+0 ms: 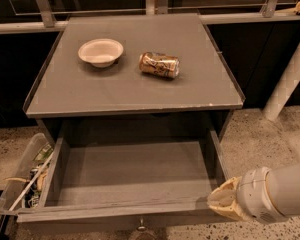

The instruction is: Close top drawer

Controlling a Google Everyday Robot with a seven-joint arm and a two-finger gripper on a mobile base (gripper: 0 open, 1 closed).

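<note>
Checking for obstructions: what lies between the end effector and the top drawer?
Nothing visible: in the camera view, the end effector is right at the open top drawer, at its front right corner.

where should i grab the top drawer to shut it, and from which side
Take the top drawer by its flat front panel, at the small knob in the middle, coming from the front. It stands pulled out, so a central push should slide it in straight. The tool sits at its front right corner.

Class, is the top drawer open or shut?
Open: the top drawer is pulled out, grey floor showing. The gripper is at its front right corner.
</note>
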